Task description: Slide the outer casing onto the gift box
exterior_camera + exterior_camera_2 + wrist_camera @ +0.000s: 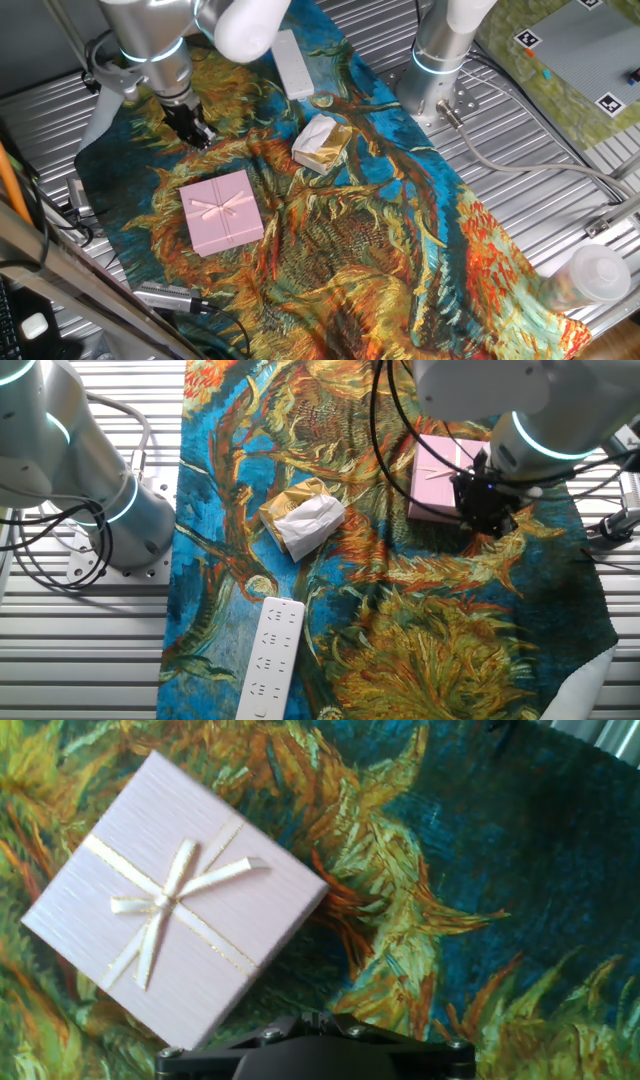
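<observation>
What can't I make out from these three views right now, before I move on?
- The inner tray: not seen anywhere; whether it sits inside the pink sleeve is hidden by the sleeve's top.
- The sleeve's right side: covered by the arm in the other fixed view.

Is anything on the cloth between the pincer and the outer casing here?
Nothing visible. The pincer hangs beside the outer casing with only bare patterned cloth between them. The wrapped lump and white bar lie off to the side.
</observation>
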